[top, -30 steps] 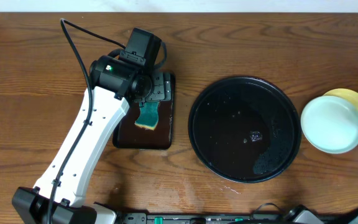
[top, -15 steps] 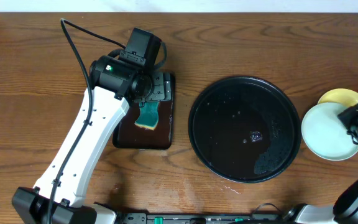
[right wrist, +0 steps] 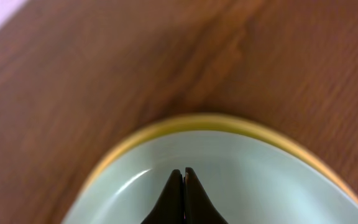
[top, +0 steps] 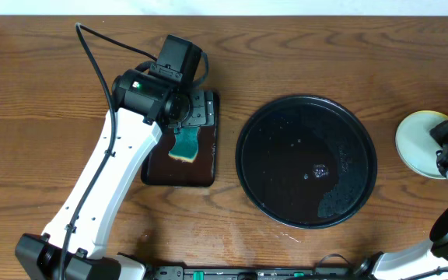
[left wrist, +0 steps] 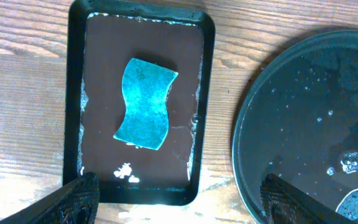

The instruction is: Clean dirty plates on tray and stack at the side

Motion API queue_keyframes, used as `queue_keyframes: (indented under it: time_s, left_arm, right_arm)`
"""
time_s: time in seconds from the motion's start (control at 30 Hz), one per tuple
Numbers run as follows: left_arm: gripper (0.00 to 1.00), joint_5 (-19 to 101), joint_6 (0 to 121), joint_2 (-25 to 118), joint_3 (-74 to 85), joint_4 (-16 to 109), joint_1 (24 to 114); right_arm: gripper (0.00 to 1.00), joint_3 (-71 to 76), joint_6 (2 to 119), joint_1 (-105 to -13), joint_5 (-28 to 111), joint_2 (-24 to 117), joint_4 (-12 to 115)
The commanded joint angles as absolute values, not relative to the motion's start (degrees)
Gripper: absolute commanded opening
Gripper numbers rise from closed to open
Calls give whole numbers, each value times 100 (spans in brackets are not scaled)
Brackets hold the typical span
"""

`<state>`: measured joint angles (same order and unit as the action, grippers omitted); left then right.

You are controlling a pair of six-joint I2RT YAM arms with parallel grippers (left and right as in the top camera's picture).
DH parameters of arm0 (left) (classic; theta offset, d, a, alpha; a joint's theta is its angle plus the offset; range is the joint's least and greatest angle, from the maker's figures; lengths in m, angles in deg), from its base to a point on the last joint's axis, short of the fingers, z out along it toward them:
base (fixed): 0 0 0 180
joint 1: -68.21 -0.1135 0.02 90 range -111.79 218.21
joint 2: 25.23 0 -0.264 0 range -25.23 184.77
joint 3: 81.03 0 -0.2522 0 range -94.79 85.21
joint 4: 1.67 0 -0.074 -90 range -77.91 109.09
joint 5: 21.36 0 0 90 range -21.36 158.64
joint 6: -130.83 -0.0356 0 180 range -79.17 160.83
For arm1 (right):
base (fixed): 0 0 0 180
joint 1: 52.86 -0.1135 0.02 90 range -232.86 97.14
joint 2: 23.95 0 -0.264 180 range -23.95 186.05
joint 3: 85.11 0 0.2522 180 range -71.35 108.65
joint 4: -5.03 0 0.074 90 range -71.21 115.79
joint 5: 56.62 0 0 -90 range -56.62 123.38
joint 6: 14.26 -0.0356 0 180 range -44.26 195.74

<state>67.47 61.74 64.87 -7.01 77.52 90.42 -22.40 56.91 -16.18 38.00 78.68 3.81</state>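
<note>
- The black tray (top: pixel 306 161) sits mid-tabletop (top: pixel 37 93) with no plate on it, only water beads and a small speck near its middle. By my reading, the cleaning is done or nearly so.
- The plates (top: pixel 417 144) lie stacked right of the tray, apart from its rim and partly hidden by the right arm. The wrist view shows a mint plate (right wrist: pixel 229 168) resting on a yellow plate (right wrist: pixel 197 119). A third cannot be made out.
- The right hand (right wrist: pixel 184 186) is clenched, fingertips pressed together over the mint plate. Whether they pinch its rim or only touch it cannot be told.
- Risk: if the tips do catch the rim, pulling away could drag the top plate off-centre or tip it. Wet plates would slide easily on each other.
- Risk: a sideways move of the right arm may nudge the whole stack.
- The left hand (left wrist: pixel 179 183) is released, fingers spread wide above the sponge (left wrist: pixel 143 103) in the brown tray (left wrist: pixel 209 93). It holds nothing, so it poses little hazard.
</note>
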Motion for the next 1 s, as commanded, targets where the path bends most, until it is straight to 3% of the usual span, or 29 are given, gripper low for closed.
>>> queue_keyframes:
  time_s: [0.0,0.23,0.37,0.5,0.63,0.97]
  left_arm:
    - [83,6775,6141,6461,-688,7763,9034]
    - [83,6775,6143,6461,-688,7763,9034]
    - [84,6775,6143,6461,-688,7763,9034]
    - [83,6775,6141,6461,-688,7763,9034]
    - [83,6775,6143,6461,-688,7763,9034]
    - [83,6775,6143,6461,-688,7763,9034]
  right_arm:
    - [1,-2194,5842,-1574,4019,7835,72]
    - [2,-2194,5700,-1699,6373,6939,57]
    - [3,-2194,5437,-2201,7317,5990,992]
    - [9,-2194,6032,-3108,6677,5229,2905]
    - [22,-2194,6427,-4179,4555,4821,4603]
    - [55,-2194,6924,-5998,4135,4803,5515]
